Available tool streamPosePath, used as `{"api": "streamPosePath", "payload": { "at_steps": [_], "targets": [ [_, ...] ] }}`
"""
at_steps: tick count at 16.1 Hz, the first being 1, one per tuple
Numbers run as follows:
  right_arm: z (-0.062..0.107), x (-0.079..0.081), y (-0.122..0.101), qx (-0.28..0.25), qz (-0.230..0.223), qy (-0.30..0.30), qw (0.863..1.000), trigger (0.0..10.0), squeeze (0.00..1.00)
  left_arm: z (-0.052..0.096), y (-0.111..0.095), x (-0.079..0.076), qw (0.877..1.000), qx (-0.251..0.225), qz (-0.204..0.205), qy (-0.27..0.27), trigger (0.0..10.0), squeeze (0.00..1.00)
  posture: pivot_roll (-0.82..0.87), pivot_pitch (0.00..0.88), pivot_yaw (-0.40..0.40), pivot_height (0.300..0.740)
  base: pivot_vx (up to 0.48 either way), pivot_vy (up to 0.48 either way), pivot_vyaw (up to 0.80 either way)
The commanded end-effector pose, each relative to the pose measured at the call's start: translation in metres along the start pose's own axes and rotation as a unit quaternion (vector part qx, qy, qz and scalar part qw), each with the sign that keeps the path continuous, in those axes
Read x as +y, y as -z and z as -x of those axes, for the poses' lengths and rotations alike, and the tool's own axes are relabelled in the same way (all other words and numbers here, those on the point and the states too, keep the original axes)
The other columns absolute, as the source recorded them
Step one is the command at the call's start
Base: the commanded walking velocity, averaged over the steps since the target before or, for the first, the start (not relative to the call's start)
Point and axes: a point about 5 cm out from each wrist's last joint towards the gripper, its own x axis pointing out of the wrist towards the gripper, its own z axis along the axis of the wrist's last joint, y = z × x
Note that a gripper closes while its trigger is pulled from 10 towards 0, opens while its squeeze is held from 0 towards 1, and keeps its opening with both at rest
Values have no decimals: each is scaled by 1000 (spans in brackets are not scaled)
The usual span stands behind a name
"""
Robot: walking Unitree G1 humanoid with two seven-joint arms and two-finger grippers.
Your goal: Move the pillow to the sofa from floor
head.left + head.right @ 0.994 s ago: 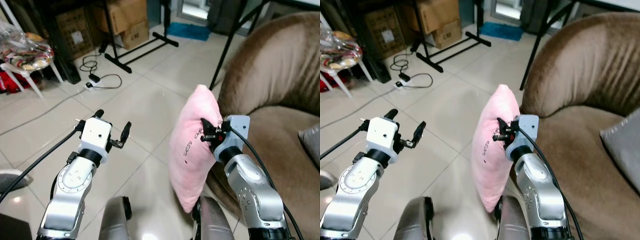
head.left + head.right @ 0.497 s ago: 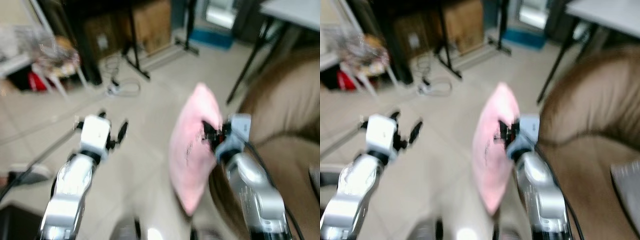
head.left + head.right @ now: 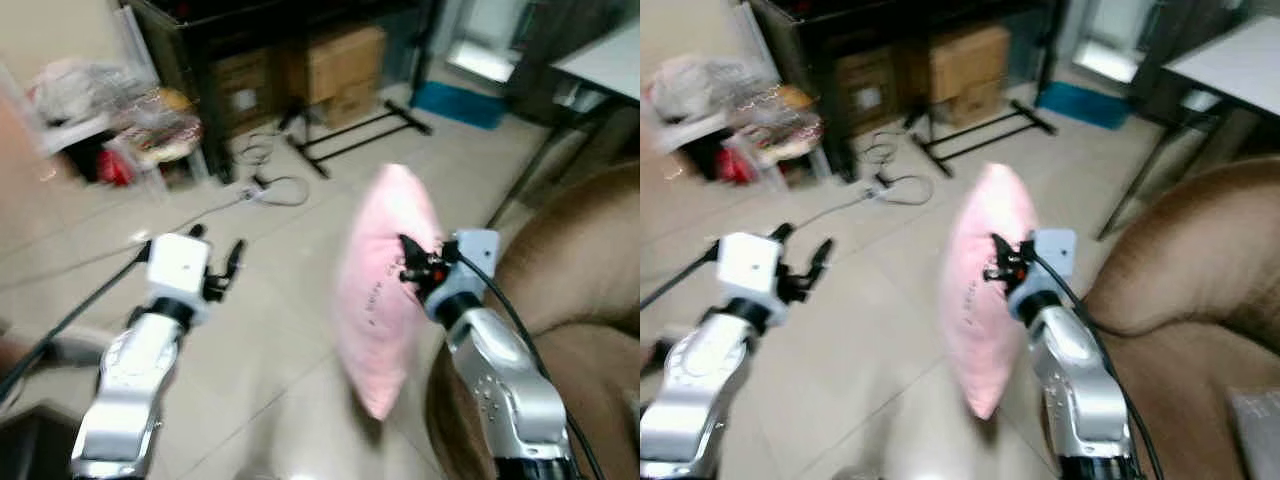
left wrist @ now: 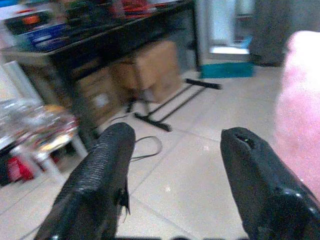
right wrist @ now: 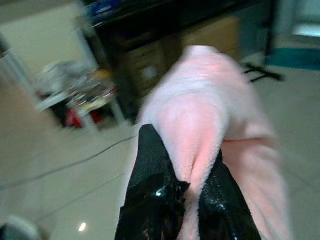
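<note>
Tiled floor (image 3: 300, 260) ahead; right gripper (image 3: 408, 268) pinched the pillow (image 3: 385, 285), hanging upright, sofa (image 3: 580, 300) just right of it. Left gripper (image 3: 215, 265) spread, empty.

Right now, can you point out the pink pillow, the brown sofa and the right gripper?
pink pillow (image 3: 375, 280), left eye view, middle of its face.
brown sofa (image 3: 1180, 260), right eye view, top of its rounded arm.
right gripper (image 5: 187, 187), right wrist view, where its fingertips pinch the pillow's edge.

Camera: swung left since earlier frames.
Sofa (image 3: 560, 260): less visible beside right hand (image 3: 408, 262).
Cardboard boxes (image 3: 340, 70): now ahead.
</note>
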Motion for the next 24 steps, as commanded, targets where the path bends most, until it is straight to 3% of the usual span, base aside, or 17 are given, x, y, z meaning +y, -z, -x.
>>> {"api": "streamPosePath", "payload": {
  "at_steps": [1, 4, 5, 6, 7, 8, 11, 18, 24],
  "targets": [
    [4, -7, -6, -16, -2, 17, 1000, 10000, 0, -2, -3, -6, 1000, -6, 1, 17, 10000, 1000, -62, 0, 30, 740, 0, 0, 0],
    [6, -9, -3, -14, -5, 27, 1000, 10000, 0, -4, -3, -3, 1000, -5, -23, 2, 10000, 1000, -65, 0, 40, 740, 0, 0, 0],
    [7, -10, -1, -12, -4, 33, 999, 10000, 0, -5, -2, -1, 999, 1, -33, -3, 10000, 937, -66, 0, 42, 740, 0, 0, 0],
    [7, -13, 1, -9, 0, 43, 999, 10000, 0, -5, -1, 0, 999, 6, -38, -10, 10000, 510, -67, 0, 44, 740, 0, 0, 0],
    [8, -16, 3, -6, 6, 52, 999, 10000, 0, -6, 0, 1, 999, 8, -40, -17, 10000, 282, -67, 0, 46, 740, 0, 0, 0],
    [8, -18, 5, -5, 9, 59, 998, 10000, 0, -6, 0, 1, 999, 9, -49, -15, 10000, 173, -67, 0, 46, 740, 0, 0, 0],
    [8, -24, 8, 2, 14, 69, 997, 10000, 0, -6, 1, 0, 998, -2, -59, -8, 10000, 145, -68, 0, 45, 740, 0, 0, 0],
    [4, -24, 3, -8, 14, 74, 997, 10000, 0, -7, 0, -5, 999, -11, -48, 19, 10000, 235, -68, 0, 45, 740, 0, 0, -787],
    [-2, -20, -11, -38, 9, 71, 997, 10000, 0, -7, 0, -8, 998, -16, -49, 45, 10000, 267, -67, 0, 52, 740, 301, 0, -255]
  ]
}}
